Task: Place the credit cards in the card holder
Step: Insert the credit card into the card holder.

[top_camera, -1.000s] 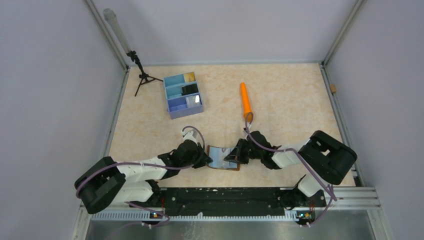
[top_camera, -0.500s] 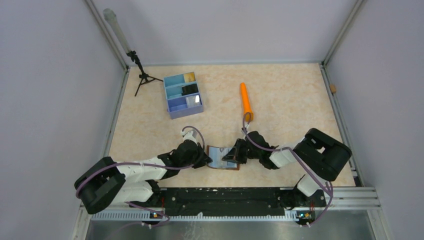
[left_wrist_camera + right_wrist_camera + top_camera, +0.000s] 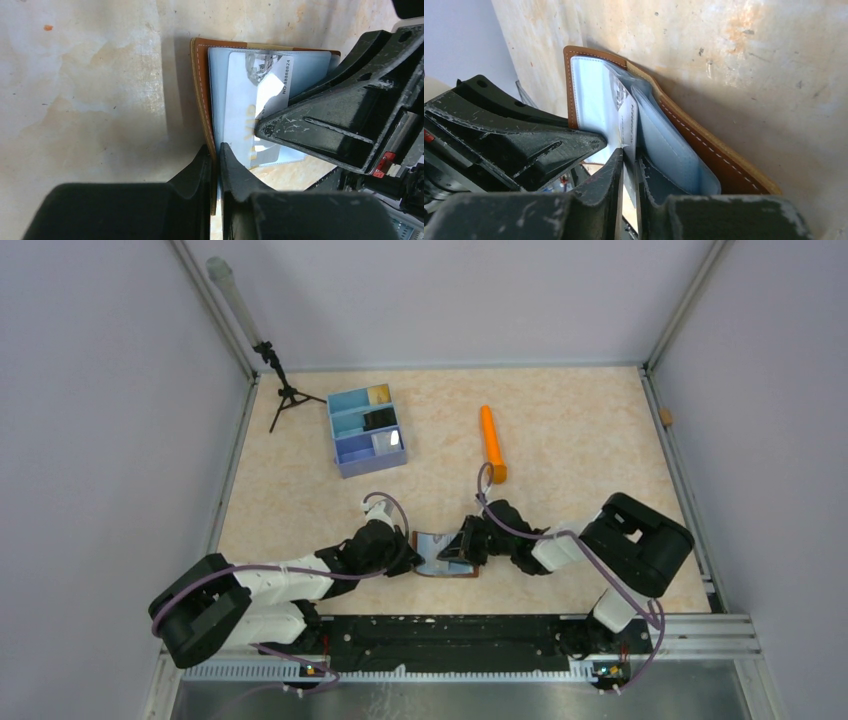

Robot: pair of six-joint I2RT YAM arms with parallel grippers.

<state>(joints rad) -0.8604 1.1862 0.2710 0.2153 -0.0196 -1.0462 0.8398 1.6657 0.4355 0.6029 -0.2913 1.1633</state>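
The brown leather card holder (image 3: 436, 556) lies open near the table's front edge, its pale blue lining up; it also shows in the left wrist view (image 3: 199, 80) and the right wrist view (image 3: 704, 142). My left gripper (image 3: 408, 558) is shut on its left flap (image 3: 215, 152). My right gripper (image 3: 462, 550) is shut on a silvery grey-blue credit card (image 3: 626, 120) and holds it edge-on between the lining pockets (image 3: 250, 100). Other credit cards lie in the blue tray (image 3: 366, 429): a tan-gold one (image 3: 379, 394), a black one (image 3: 380, 418) and a white one (image 3: 389, 441).
An orange marker-like stick (image 3: 492, 443) lies behind the right arm. A small black tripod (image 3: 284, 390) stands at the back left. Metal frame posts and grey walls bound the table.
The right arm has shifted a little to the left, pushing the card further over the card holder. The left arm has not moved.
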